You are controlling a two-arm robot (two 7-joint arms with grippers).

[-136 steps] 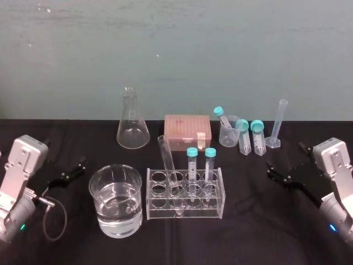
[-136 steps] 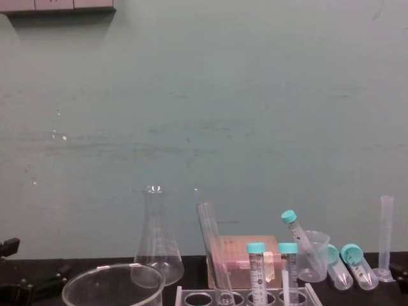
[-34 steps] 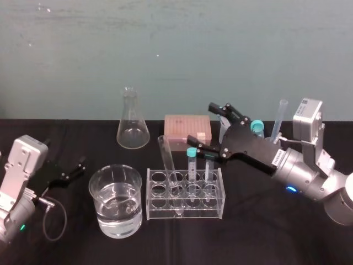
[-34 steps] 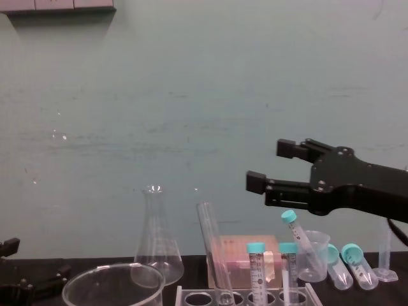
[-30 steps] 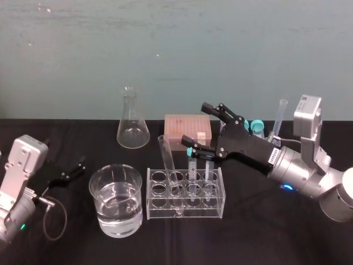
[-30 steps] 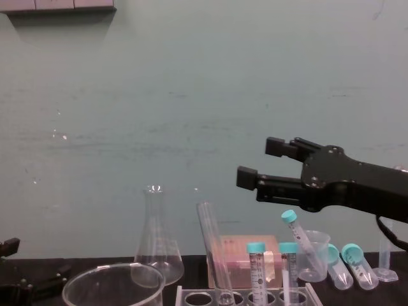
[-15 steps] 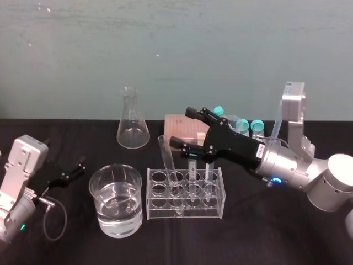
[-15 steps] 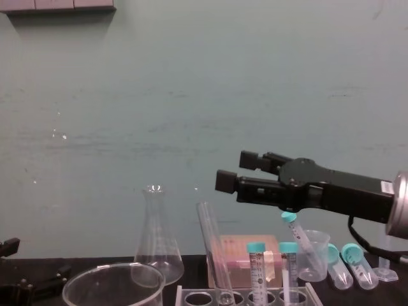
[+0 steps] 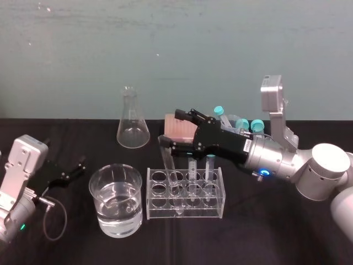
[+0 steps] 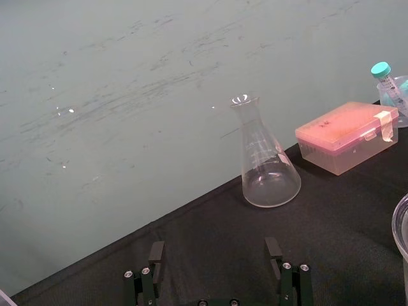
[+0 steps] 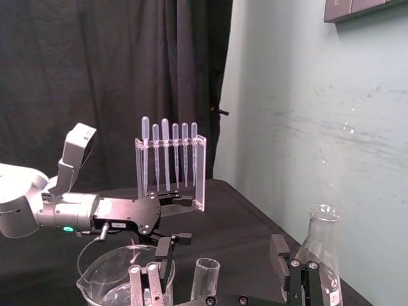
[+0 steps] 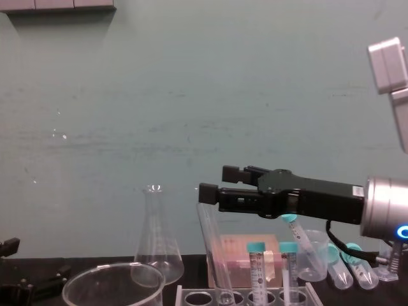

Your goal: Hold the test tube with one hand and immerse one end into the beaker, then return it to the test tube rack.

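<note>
- Right hand (image 9: 176, 131), fingers spread wide, straddles the open top of the test tube (image 9: 168, 160), touching neither side.
- Left hand (image 9: 79, 167), fingers apart, idle at 9 o'clock of the beaker (image 9: 99, 193).
- The beaker stands at 9 o'clock of the test tube rack (image 9: 219, 193).
- The test tube leans in a rack hole.

Head above, chest low; shared rack (image 9: 186, 186)

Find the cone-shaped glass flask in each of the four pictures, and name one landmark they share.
Head view: flask at the table's back, left of centre, behind the beaker.
Left wrist view: flask before the wall, beside the pink box.
Right wrist view: flask by the wall, past the test tube.
Chest view: flask low, left of centre.
Shared landmark: the beaker.
</note>
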